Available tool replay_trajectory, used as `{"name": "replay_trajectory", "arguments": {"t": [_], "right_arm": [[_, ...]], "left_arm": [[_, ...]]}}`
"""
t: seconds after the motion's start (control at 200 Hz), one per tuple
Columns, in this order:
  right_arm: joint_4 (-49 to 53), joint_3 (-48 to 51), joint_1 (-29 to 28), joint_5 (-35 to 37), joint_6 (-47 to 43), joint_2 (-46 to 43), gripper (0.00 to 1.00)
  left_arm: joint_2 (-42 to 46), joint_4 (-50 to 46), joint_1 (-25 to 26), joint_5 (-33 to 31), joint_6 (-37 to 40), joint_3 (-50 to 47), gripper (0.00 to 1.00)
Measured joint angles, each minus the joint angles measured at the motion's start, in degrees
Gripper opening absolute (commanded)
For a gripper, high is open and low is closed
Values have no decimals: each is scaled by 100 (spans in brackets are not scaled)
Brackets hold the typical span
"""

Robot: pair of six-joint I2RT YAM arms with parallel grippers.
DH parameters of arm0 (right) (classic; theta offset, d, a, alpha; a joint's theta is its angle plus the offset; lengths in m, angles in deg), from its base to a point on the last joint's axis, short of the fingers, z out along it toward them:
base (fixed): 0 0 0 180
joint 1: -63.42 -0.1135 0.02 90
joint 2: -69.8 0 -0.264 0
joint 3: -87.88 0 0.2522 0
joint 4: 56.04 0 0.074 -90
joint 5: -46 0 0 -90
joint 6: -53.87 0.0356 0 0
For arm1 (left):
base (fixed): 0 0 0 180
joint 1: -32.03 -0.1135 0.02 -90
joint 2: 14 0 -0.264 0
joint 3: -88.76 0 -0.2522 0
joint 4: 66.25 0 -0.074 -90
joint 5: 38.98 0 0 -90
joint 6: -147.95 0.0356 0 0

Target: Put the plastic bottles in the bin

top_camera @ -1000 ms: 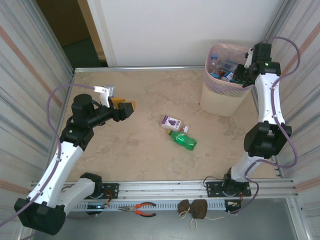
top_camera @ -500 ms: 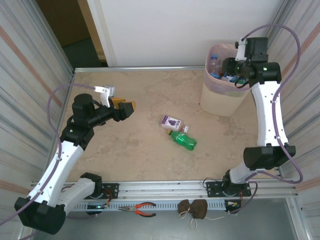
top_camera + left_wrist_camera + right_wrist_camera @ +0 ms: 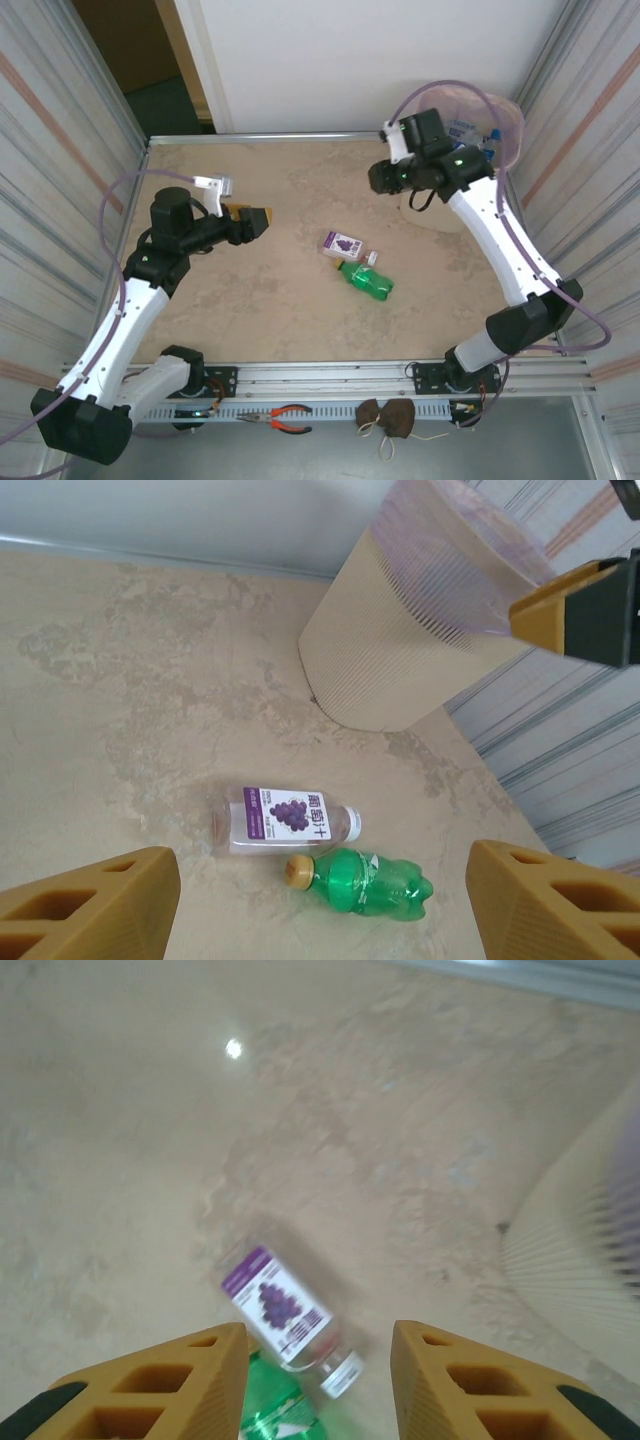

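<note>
Step in hand, as judged: reaching for the next bottle. The bin [image 3: 390, 650] stands at the far right corner of the tabletop [image 3: 280, 180] with several bottles [image 3: 470, 130] already inside. Two remain out, lying mid-tabletop: a purple-labelled bottle [image 3: 344, 244] and a green bottle [image 3: 368, 281] just beside it; contact between them cannot be confirmed. The right pincer [image 3: 383, 178] hangs above the tabletop between bin and these two, jaws modestly parted, grasping and touching nothing. The left pincer [image 3: 252, 217] hovers well to their left, jaws wide, likewise empty. The next move likely calls for the right pincer to widen, descend over the purple-labelled bottle, square its jaws across the body and close.
</note>
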Motion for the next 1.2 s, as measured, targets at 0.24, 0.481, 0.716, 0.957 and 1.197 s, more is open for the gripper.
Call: {"name": "replay_trajectory", "arguments": {"t": [0.24, 0.481, 0.716, 0.957, 1.197], "right_arm": [[-81, 260, -691, 76, -337, 566, 60], [-221, 299, -1021, 42, -960, 1432, 68], [-334, 293, -1239, 17, -1567, 2302, 78], [-310, -7, -1292, 173, -1969, 3195, 86], [-306, -315, -1292, 372, -2168, 3622, 86]], "left_arm": [[0, -323, -94, 26, 22, 4, 76], [103, -586, -227, 24, 44, 4, 76], [271, -719, -293, 24, 44, 4, 76], [306, -728, -332, 24, 44, 4, 76], [306, -734, -367, 28, 42, 4, 76]]}}
